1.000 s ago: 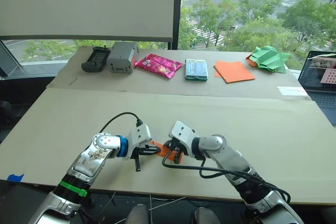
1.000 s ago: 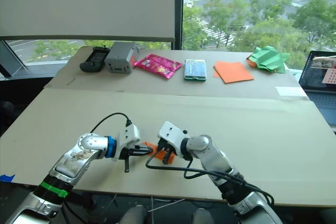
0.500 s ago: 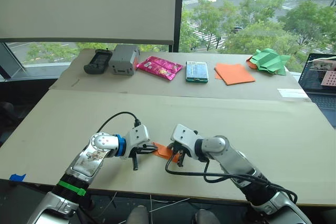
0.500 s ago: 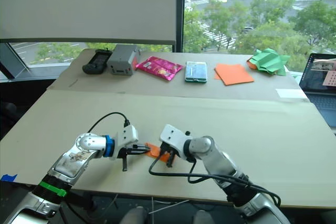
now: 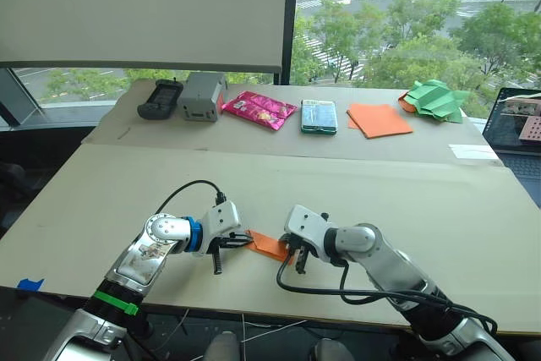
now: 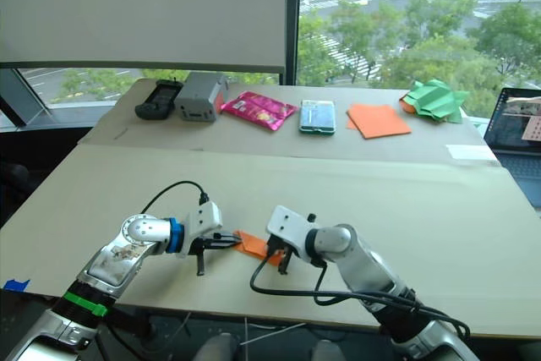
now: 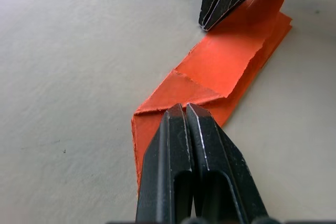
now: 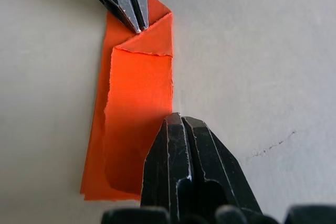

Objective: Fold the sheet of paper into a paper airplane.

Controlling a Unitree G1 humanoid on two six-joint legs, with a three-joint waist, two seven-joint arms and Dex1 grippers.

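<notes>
The sheet of paper [image 5: 268,246] lies flat on the near part of the table as a narrow folded orange strip with layered flaps and one pointed end [image 7: 157,109]. My left gripper [image 7: 185,109] is shut, its tip resting on that pointed end. At the opposite, blunt end [image 8: 100,184], my right gripper [image 8: 180,119] is shut too, its tip pressing on the strip's edge. In the head views the two grippers [image 5: 247,242] [image 5: 293,257] face each other across the strip. I cannot tell whether either tip pinches a layer.
Along the far table stand a black device [image 5: 158,98], a grey box [image 5: 199,95], a pink packet [image 5: 259,109], a teal packet [image 5: 319,115], a stack of orange sheets [image 5: 379,118] and crumpled green paper [image 5: 435,97]. A laptop [image 5: 522,128] sits at the far right.
My right gripper has slid to the right along the strip, uncovering more orange between the two tips. The left gripper has stayed on the pointed end. The camera view shifted slightly.
</notes>
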